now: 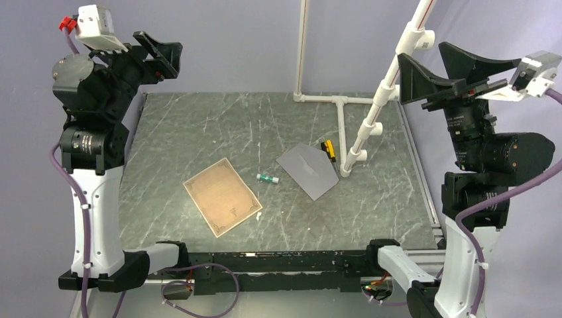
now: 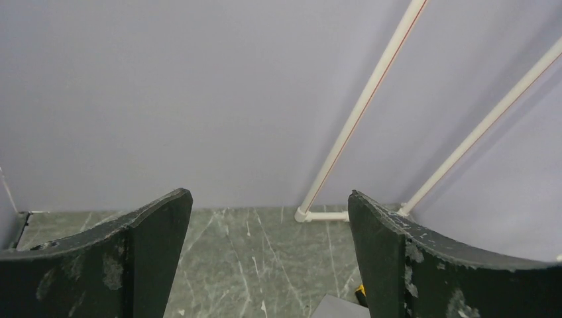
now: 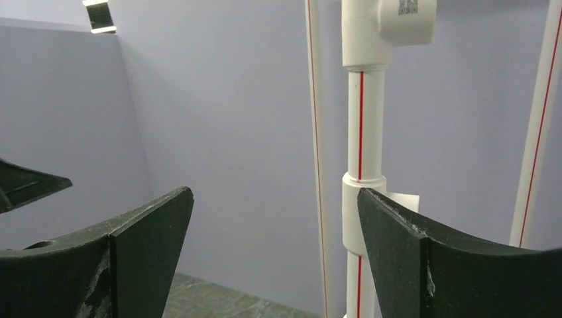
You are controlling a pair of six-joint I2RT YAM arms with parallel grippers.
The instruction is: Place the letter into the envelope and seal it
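we list: one letter (image 1: 222, 197), flat on the table (image 1: 199, 126), left of centre, long axis far-left to near-right; one envelope (image 1: 308, 171) to its right, apart, angled alike; one small tube (image 1: 268, 178) between them; left gripper (image 1: 156, 54) and right gripper (image 1: 431, 74), both raised, spread wide, empty.

At the far right edge of the envelope (image 1: 309, 170), a small yellow-and-black object (image 1: 327, 148), kind unclear. Left of the envelope, a green-capped tube (image 1: 268, 178), label too small to read. Farther left, the letter (image 1: 222, 196), print illegible. Left wrist view: the bottom edge cuts the envelope to one corner.
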